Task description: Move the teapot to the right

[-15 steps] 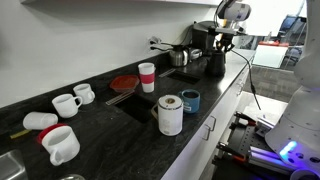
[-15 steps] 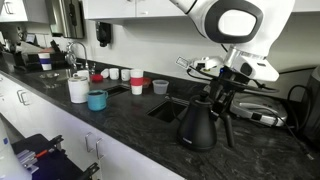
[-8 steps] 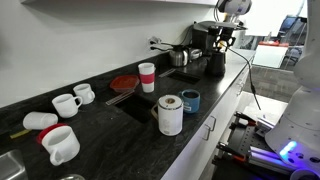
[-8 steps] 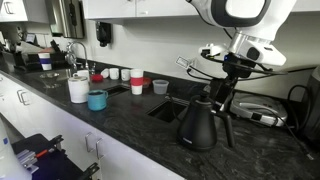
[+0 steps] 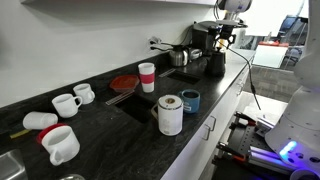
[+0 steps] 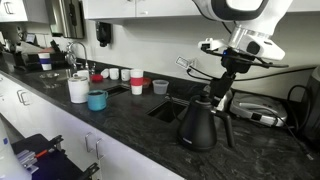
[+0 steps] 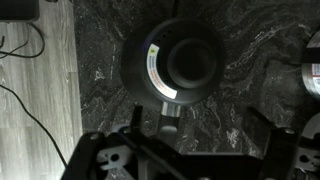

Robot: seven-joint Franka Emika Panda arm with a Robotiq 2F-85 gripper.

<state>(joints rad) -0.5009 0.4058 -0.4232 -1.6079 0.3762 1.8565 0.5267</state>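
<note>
A black speckled stone countertop (image 5: 105, 128) runs the length of the kitchen, seen in both exterior views (image 6: 125, 128), with a sink (image 5: 138, 104) set into it. The white Franka arm (image 6: 238, 18) reaches in from above, and its gripper (image 6: 222, 84) points straight down over the teapot (image 6: 197, 124). The teapot is a glossy black pot with a wide base and a narrow top. It stands upright on the countertop just beside a rectangular cutout, at the far end of the counter in an exterior view (image 5: 215, 64), near a small steel pot (image 5: 180, 57). In the wrist view the teapot (image 7: 178, 62) is seen from directly above, its round lid centred in the picture. The gripper (image 7: 190, 152) frames the bottom edge with its jaws spread wide apart and holding nothing. Whether the tips touch the pot cannot be told. Well apart from the teapot, short of the sink, stands a white lidded canister (image 5: 170, 115), with a blue cup (image 5: 190, 101) just beside it. Further along the counter are a white-and-red cup (image 5: 147, 77), a red plate (image 5: 124, 83), two white mugs (image 5: 67, 104) and a white pitcher (image 5: 62, 146).
</note>
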